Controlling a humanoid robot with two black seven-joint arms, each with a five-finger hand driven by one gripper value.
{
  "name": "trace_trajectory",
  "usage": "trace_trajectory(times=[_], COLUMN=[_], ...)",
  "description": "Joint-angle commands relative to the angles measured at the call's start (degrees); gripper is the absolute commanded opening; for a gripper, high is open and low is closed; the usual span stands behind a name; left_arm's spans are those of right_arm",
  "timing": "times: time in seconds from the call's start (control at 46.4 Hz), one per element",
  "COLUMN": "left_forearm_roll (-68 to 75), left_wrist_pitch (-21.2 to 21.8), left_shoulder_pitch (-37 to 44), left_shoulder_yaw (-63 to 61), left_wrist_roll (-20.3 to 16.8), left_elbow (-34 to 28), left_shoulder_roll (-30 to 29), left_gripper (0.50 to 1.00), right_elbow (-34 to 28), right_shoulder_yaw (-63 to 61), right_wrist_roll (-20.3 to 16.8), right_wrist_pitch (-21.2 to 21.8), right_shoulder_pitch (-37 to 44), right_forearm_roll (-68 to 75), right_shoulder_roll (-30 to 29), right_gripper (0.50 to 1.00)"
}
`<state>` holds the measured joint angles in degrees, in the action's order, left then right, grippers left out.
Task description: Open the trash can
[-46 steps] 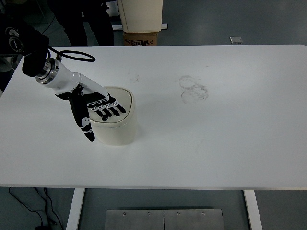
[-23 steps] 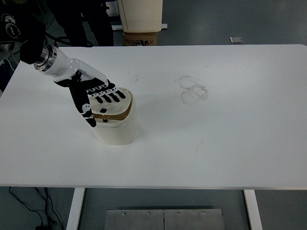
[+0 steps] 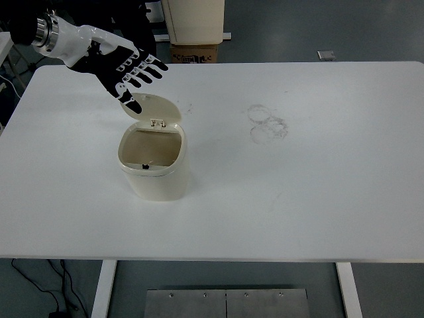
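The cream plastic trash can [image 3: 154,165] stands open, so the left robot hand [image 3: 126,69], fingers wide, should stay clear of its lid [image 3: 158,109].

I see the cream trash can [image 3: 156,173] standing upright at about nine o'clock on the table, its lid [image 3: 158,110] flipped up at the far rim, hollow exposed.

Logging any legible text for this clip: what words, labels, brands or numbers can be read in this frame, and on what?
None can be read.
Cardboard box beyond the table: dark print, too blurred to read.
Trash can and its raised lid: no text visible.
Left hand: only black-and-white patterning, no lettering.
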<state>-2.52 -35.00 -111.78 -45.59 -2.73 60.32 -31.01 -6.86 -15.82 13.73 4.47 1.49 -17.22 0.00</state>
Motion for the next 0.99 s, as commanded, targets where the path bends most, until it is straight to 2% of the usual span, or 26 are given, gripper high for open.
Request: trace_trajectory(times=[0.0, 0.301, 0.581, 0.969], left_forearm_roll=[-2.22, -3.81, -3.89, -4.33], left_wrist_pitch=[0.0, 0.0, 0.0, 1.6], left_shoulder_pitch=[3.05, 17.02, 30.74, 46.03], left_shoulder_yaw=[2.95, 16.58, 33.01, 57.27], left_wrist_roll=[-0.08, -0.08, -0.08, -0.35], left_elbow=[-3.27, -10.75, -24.37, -34.22], left_shoulder_roll=[-0.28, -4.94, -3.8, -1.61], left_gripper=[1.0, 1.0, 1.0, 1.0], right_elbow=[0.0, 0.0, 0.0, 0.0], right_shoulder_yaw=[0.0, 0.0, 0.0, 0.0], right_wrist_roll=[-0.01, -0.01, -0.01, -0.01], right_wrist_pitch=[-0.07, 0.01, -0.07, 0.02], right_shoulder_pitch=[0.0, 0.0, 0.0, 0.0], right_forearm_roll=[0.0, 0.0, 0.0, 0.0], right_shoulder_roll=[0.0, 0.0, 0.0, 0.0], right_gripper=[0.991, 0.991, 0.991, 0.991])
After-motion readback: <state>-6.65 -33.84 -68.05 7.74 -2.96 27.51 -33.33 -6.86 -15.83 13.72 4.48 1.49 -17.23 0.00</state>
